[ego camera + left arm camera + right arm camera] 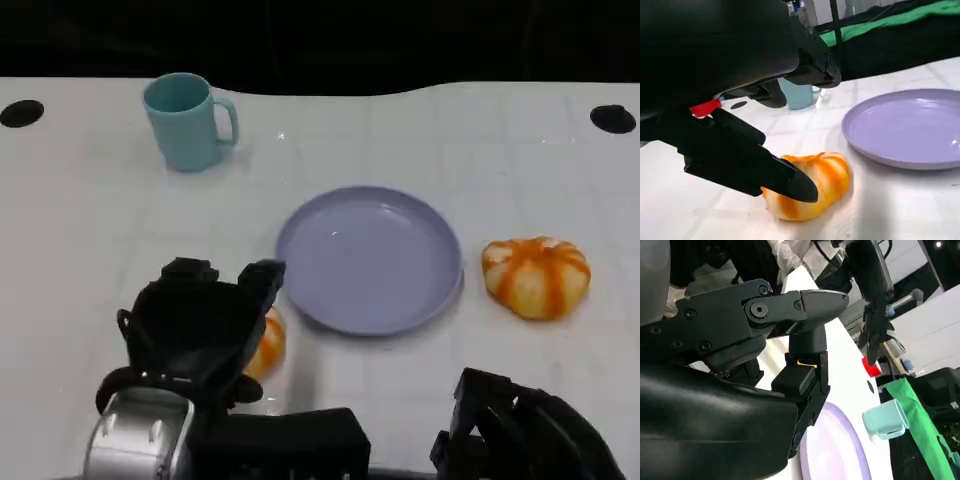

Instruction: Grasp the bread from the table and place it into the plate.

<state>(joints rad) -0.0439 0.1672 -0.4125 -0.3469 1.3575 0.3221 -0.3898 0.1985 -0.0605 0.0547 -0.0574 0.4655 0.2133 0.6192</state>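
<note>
Two orange-and-white striped bread rolls lie on the white table. One bread [268,345] sits left of the purple plate [330,225], half covered by my left hand [200,325]. In the left wrist view this bread [825,175] rests on the table with one black finger [785,182] lying against its near side and the other fingers spread above it, not closed. The second bread [536,276] lies right of the plate, untouched. My right hand [520,435] hovers low at the front right, fingers nearly closed, holding nothing; its fingers [790,310] extend toward the plate [837,455].
A teal mug [187,121] stands at the back left, also the mug [799,95] beyond my left hand and the mug [885,422] in the right wrist view. Two black holes [21,112] mark the table's far corners.
</note>
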